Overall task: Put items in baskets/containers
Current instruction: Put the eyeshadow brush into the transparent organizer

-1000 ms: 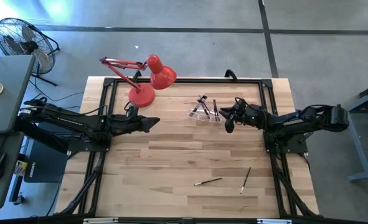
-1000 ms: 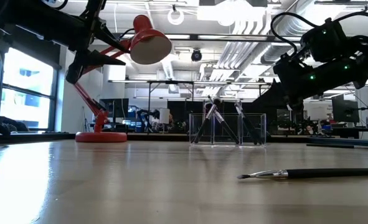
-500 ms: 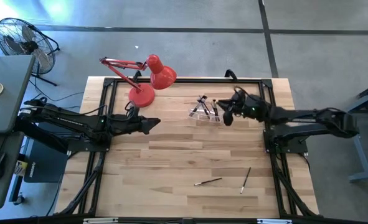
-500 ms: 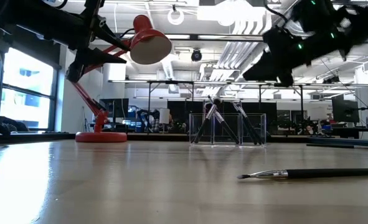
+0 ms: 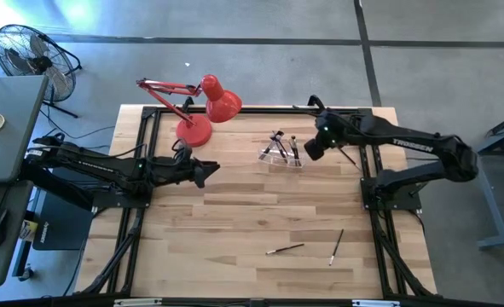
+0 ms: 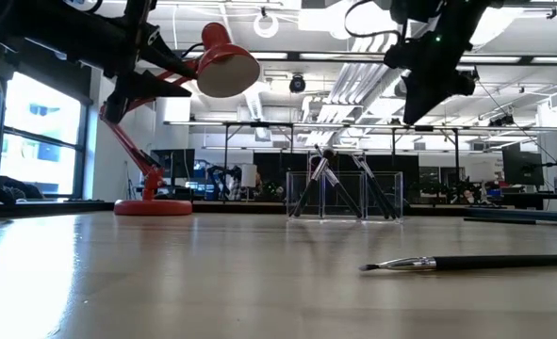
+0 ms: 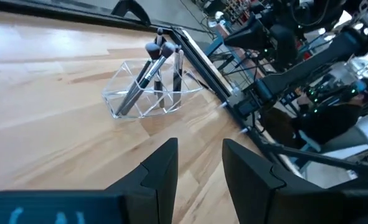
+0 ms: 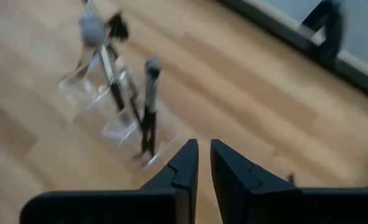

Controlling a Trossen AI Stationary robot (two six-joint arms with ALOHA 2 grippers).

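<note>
Your clear holder (image 5: 280, 153) stands toward the back of the bench (image 5: 234, 222), just beside the red lamp's (image 5: 202, 109) side, and already has several brushes (image 7: 151, 65) leaning in it. Three brushes are left out: one (image 5: 285, 249) lies under the right arm, and two (image 5: 336, 246) lie near the front edge, well apart from the holder.

The right gripper (image 5: 313, 147) hangs above the bench next to the holder, fingers (image 8: 182, 167) nearly together with nothing between them. The left gripper (image 5: 205, 171) waits mid-bench, released and empty. By my reckoning you are most of the way through, with those three brushes still to fetch.
</note>
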